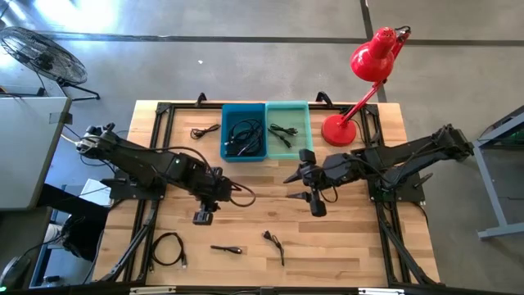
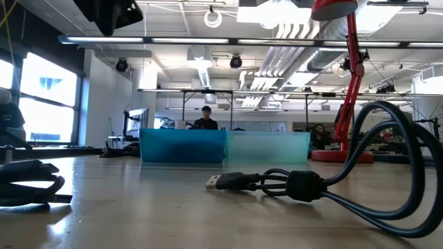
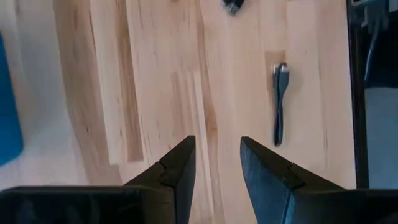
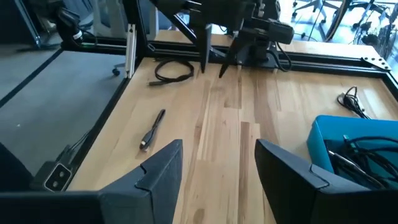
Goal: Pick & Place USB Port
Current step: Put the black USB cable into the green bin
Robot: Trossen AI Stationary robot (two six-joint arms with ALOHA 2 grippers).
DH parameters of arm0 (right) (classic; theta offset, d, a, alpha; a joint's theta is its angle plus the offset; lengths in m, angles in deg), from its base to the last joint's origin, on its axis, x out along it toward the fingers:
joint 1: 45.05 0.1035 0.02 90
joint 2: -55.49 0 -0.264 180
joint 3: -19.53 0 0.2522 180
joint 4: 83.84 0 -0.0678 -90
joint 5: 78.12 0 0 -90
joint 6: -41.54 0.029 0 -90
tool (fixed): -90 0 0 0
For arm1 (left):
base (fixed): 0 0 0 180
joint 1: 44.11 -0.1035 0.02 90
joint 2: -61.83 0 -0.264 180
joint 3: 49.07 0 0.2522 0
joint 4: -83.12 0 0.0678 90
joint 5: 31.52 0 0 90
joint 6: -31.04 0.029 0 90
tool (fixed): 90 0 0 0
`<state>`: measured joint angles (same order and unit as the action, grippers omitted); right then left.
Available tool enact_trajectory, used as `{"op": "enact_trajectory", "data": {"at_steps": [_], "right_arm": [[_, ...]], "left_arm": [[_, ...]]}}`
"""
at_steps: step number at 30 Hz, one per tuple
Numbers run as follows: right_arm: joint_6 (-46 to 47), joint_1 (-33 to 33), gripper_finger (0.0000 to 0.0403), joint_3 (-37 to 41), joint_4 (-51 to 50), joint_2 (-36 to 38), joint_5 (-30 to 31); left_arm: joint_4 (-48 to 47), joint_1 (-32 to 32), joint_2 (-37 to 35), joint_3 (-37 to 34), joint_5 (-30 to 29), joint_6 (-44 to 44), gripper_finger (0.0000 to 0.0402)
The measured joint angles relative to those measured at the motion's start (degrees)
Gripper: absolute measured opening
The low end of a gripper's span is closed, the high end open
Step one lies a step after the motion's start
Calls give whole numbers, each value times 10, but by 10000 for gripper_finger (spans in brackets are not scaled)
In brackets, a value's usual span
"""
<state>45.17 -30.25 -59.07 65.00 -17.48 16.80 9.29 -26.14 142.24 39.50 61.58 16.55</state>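
Hovering over the wooden table (image 1: 344, 246) — left gripper (image 1: 204, 215) and right gripper (image 1: 301, 185), jaws released, are holding nothing — concrete floor (image 1: 246, 49) surrounding.

Both dark arms reach in toward the middle of the desk from opposite sides. The left hand (image 1: 204, 215) hangs over the wood, pointing toward the near edge, its fingers (image 3: 177, 171) parted with nothing between them. The right hand (image 1: 292, 186) points across toward the left arm, its fingers (image 4: 158, 168) spread wide and empty.
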Motion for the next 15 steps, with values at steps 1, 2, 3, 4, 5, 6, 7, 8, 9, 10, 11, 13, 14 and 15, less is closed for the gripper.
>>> {"op": "enact_trajectory", "data": {"at_steps": [1, 2, 3, 4, 5, 6, 7, 8, 9, 10, 11, 13, 14, 15], "right_arm": [[0, 0, 192, 0, -2, 0, 0], [2, 2, 192, 0, -5, 0, 0], [2, 3, 192, 0, -8, 0, 0], [2, 3, 192, 0, -10, 0, 0], [3, 3, 192, 0, -11, 0, 0], [3, 4, 192, 0, -12, 0, 0], [3, 4, 192, 0, -14, 0, 0], [3, 4, 192, 0, -17, 0, 0], [3, 4, 192, 0, -20, 0, 2], [3, 4, 192, 0, -20, 0, 5], [4, 4, 192, 0, -20, 0, 5], [4, 4, 192, 0, -19, 0, 6], [4, 4, 192, 0, -19, 0, 6], [4, 4, 192, 0, -20, 0, 6]], "left_arm": [[-7, -2, 0, 0, 4, 0, 124], [-14, -4, 0, 0, 8, 1, 124], [-22, -3, 0, 0, 9, 10, 124], [-26, -3, 0, 0, 8, 25, 124], [-26, -3, 0, 0, 7, 32, 124], [-29, -3, 0, 0, 2, 32, 124], [-32, -3, 0, 0, -6, 32, 124], [-32, -3, 0, 0, -12, 35, 124], [-31, -3, 0, 0, -15, 36, 124], [-32, -3, 0, 0, -16, 35, 124], [-33, -3, 0, 0, -18, 35, 124], [-36, -3, 0, 0, -21, 37, 124], [-41, -3, -1, 0, -23, 37, 124], [-50, -3, -1, 0, -25, 37, 124]]}}
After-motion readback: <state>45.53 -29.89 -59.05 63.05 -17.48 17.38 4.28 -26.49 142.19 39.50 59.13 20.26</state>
